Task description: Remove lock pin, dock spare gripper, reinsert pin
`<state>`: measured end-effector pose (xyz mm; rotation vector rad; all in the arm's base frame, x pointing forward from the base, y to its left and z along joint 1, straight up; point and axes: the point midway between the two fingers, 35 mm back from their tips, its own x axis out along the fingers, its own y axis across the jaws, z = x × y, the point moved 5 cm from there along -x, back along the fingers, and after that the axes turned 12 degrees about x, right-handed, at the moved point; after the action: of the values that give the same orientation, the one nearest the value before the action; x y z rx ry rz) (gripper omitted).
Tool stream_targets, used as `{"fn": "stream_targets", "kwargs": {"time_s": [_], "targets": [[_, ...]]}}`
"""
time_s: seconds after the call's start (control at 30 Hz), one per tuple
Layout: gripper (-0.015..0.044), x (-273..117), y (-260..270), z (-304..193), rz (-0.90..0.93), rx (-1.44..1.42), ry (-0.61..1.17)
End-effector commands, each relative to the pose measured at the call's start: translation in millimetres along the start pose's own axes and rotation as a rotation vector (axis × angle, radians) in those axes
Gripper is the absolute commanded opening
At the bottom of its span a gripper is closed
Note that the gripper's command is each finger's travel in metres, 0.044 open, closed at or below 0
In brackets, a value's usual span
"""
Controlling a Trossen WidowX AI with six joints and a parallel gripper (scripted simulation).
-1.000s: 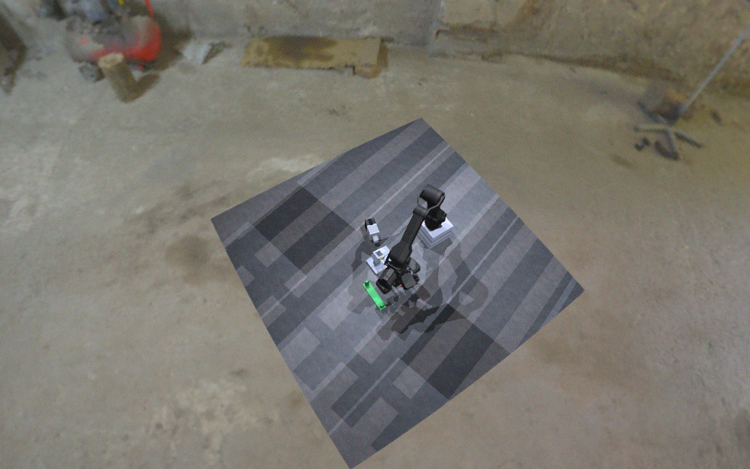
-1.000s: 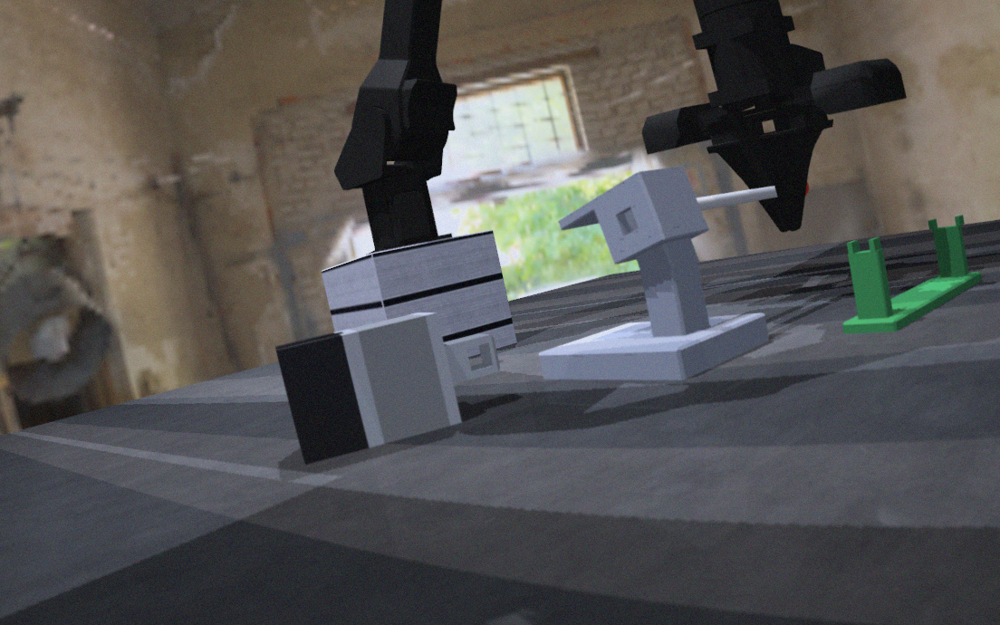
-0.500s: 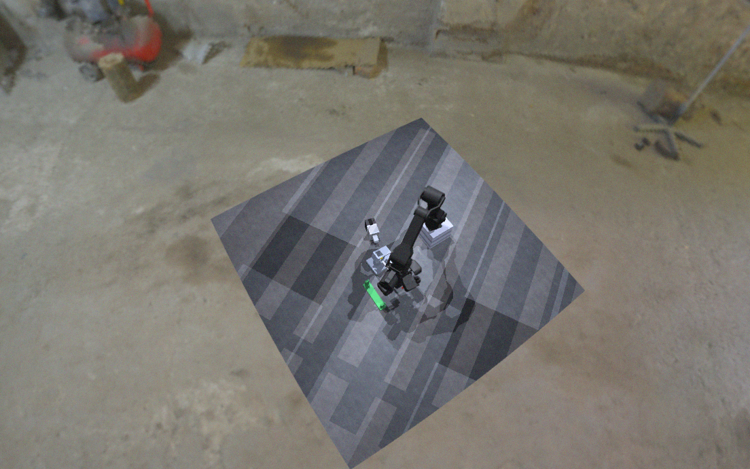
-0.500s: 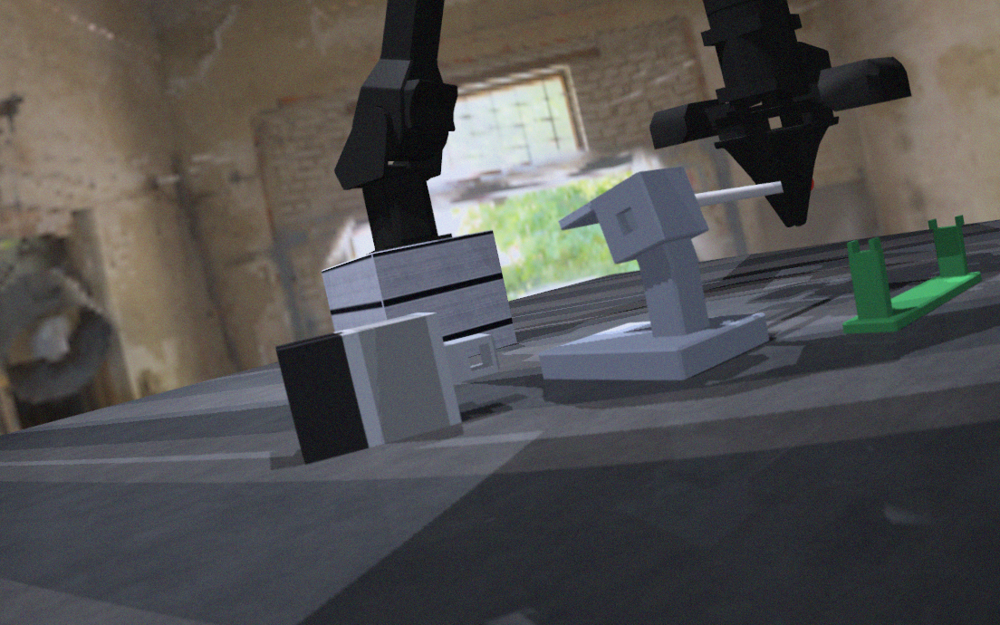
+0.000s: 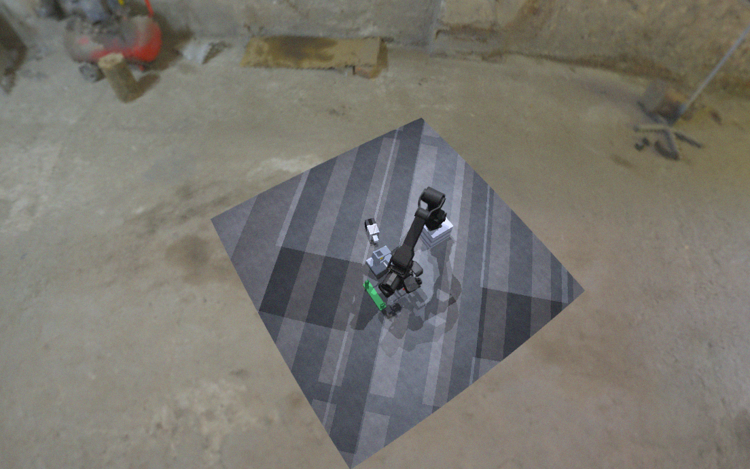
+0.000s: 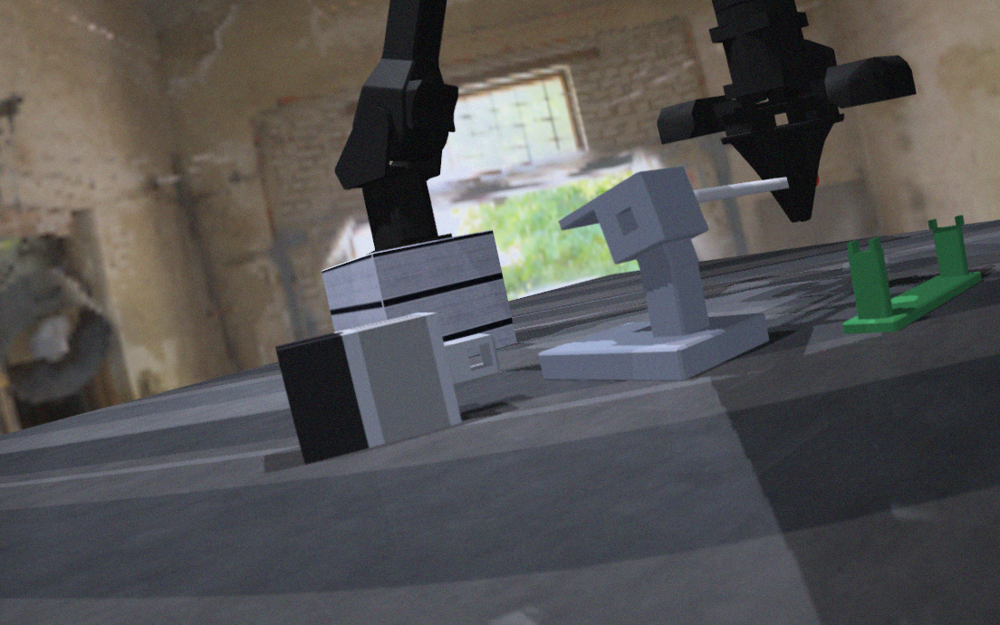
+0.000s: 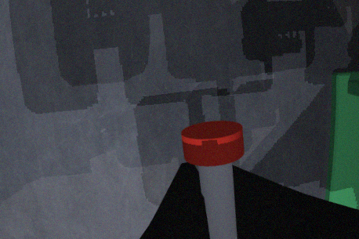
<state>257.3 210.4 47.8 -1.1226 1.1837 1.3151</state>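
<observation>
My gripper (image 6: 800,207) (image 7: 198,172) is shut on the lock pin (image 6: 745,188) (image 7: 212,151), just behind its red head. The pin's grey shaft runs roughly level from my fingers towards the socket block (image 6: 678,206) on top of the grey mount (image 6: 675,291) (image 5: 374,266). The shaft's far end is hidden behind the block, so I cannot tell whether its tip is inside. The spare gripper (image 6: 410,380) (image 5: 372,229) lies on the table beside the mount. Its spigot (image 6: 460,360), with a square hole, points towards the mount side.
A green cradle (image 5: 374,295) (image 6: 943,289) (image 7: 345,138) with two notched uprights stands beside the mount, near and below my gripper. The arm's pale layered base (image 5: 437,234) (image 6: 442,283) stands behind the spare gripper in the exterior view. Arm shadows fall on the striped table (image 5: 331,204).
</observation>
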Motion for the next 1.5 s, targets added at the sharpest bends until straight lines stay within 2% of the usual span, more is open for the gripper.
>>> {"fn": "stream_targets", "kwargs": {"time_s": [0.0,0.53,0.8,1.47], "targets": [[0.0000,-3.4,-1.0,2.8,-0.001,0.005,-0.007],[0.0000,-27.9,6.8,-0.6,0.021,0.003,0.015],[0.0000,-22.4,7.5,-1.8,0.028,0.004,0.020],[0.0000,-32.4,-39.8,35.8,0.023,0.024,0.016]]}}
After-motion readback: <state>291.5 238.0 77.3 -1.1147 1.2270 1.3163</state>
